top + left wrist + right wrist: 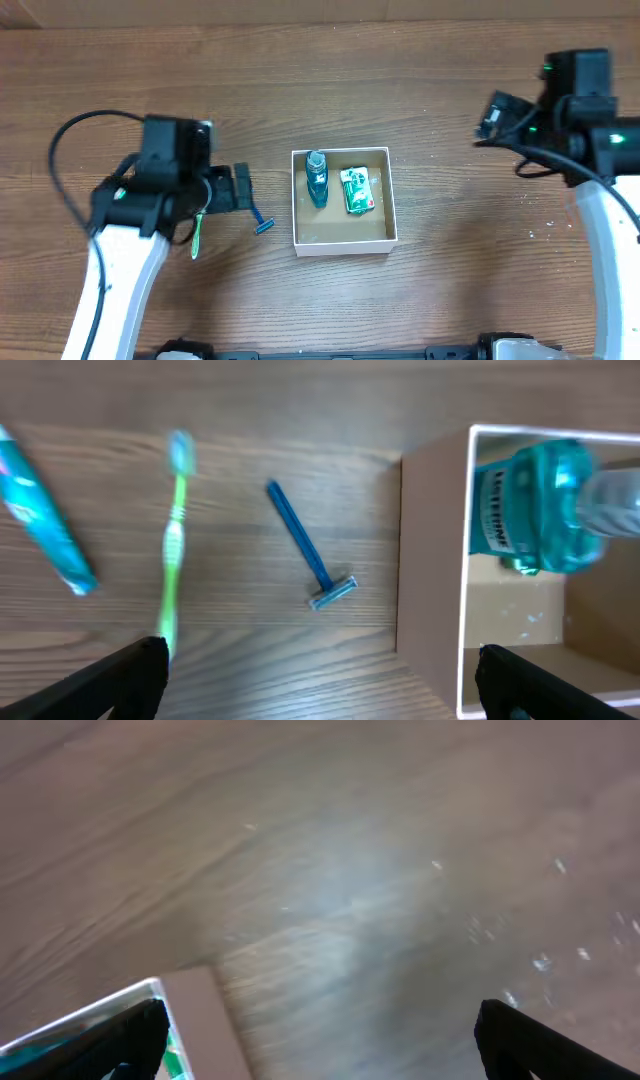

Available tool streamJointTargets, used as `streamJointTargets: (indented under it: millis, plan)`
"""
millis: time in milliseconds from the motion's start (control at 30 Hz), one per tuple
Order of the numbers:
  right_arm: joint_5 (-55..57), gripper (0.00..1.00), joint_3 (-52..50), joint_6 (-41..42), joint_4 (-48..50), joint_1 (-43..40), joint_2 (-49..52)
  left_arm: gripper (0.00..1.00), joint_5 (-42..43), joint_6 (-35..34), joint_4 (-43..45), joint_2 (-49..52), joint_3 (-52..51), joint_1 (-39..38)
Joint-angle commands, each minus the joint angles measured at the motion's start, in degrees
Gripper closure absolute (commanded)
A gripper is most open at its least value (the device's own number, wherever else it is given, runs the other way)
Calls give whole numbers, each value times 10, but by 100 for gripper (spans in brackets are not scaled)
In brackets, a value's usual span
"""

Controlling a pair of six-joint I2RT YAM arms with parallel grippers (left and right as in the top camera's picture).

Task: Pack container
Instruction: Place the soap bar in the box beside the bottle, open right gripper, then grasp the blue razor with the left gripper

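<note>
Packing partly done: the container (345, 246), mid-bench (450, 290), holds a mouthwash bottle (317, 180) and a green packet (357, 191). A blue razor (260, 218) and a green toothbrush (197, 235) lie at its 9 o'clock. The left end effector (320, 685), spread wide and empty, hovers over the razor. The likely next move is to descend and pinch its thin handle. The right end effector (320, 1040), equally wide and empty, stands at 2 o'clock.
</note>
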Motion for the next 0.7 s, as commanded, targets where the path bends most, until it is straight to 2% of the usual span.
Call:
streamJointTargets:
  millis: [0, 100, 300, 500, 533, 667]
  plan:
    - [-54, 0, -39, -22, -9, -72, 0, 0, 9, -55, 12, 112, 9, -24]
    - [-63, 0, -60, -22, -5, -96, 0, 0, 10, -99, 23, 192, 9, -24]
    - [-65, 0, -71, -22, 6, -96, 0, 0, 24, -111, 59, 341, 9, -25]
    - [-67, 0, -71, -22, 7, -96, 0, 0, -10, -112, 70, 395, 9, -25]
    - [-69, 0, -71, -22, 7, -96, 0, 2, -16, -112, 71, 398, 9, -25]
    - [-75, 0, -71, -22, 7, -96, 0, 24, -22, -117, 69, 403, 9, -25]
